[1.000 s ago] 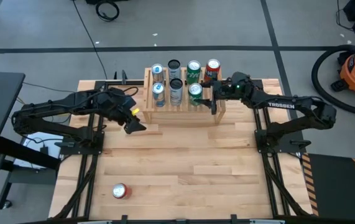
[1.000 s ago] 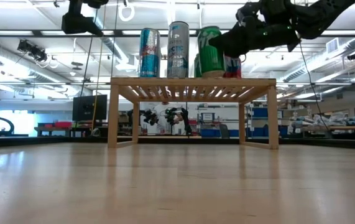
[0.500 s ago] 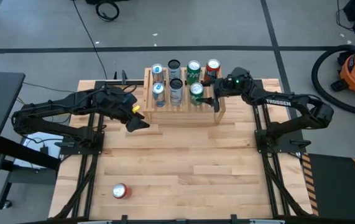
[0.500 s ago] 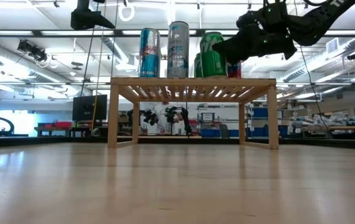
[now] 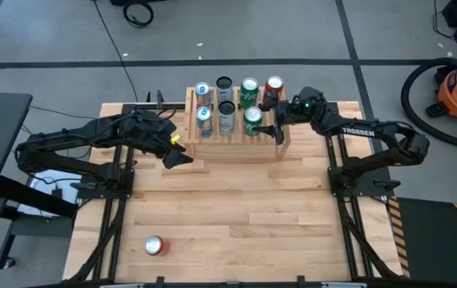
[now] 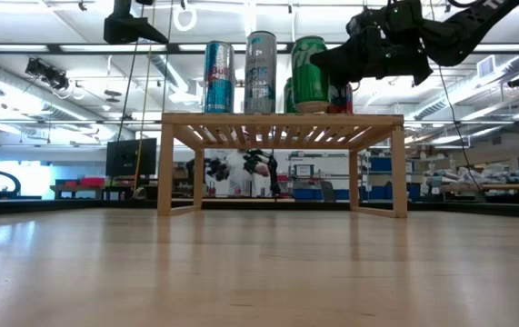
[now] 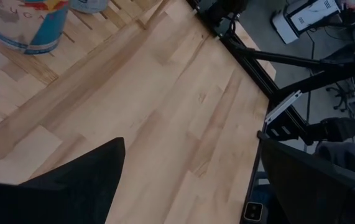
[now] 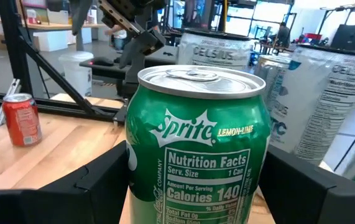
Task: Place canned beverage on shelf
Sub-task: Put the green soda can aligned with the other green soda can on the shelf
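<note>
Overhead and right wrist: red can [image 5: 155,246] lying apart.

Light-wood shelf [image 5: 192,148] with slatted top and open sides, standing at the far middle of the desk. Seven cans stand upright on it in two rows. The green Sprite can [image 8: 196,149] is at the right end of the near row. A red can [image 5: 155,246] lies on the desk near the left front.

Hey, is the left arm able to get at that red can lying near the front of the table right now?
Probably yes: the left gripper is open and empty, and bare table lies between it and the red can.
</note>
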You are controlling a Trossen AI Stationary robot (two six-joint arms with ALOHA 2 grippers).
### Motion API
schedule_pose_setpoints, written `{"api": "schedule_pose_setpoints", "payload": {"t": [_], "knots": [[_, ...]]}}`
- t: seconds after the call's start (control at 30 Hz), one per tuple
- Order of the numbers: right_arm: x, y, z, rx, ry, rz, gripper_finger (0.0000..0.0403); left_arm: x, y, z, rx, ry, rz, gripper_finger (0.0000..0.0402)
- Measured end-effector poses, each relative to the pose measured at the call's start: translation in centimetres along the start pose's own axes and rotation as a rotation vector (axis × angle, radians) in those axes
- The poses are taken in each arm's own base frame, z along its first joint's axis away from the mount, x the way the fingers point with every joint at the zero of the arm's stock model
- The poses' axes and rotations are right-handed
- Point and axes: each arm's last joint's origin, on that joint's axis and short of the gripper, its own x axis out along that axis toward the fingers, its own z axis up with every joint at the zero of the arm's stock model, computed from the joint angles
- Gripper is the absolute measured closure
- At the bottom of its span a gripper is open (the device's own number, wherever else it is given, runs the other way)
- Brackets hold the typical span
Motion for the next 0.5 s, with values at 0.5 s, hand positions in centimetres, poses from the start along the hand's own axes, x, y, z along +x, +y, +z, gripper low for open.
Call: {"api": "schedule_pose_setpoints", "payload": {"t": [0.5], "knots": [[1.3, 0.0, -1.2, 0.018, 0.025, -0.056, 0.0097, 0.0, 0.0, 0.0, -0.024, 0.001, 0.001, 0.0028]]}}
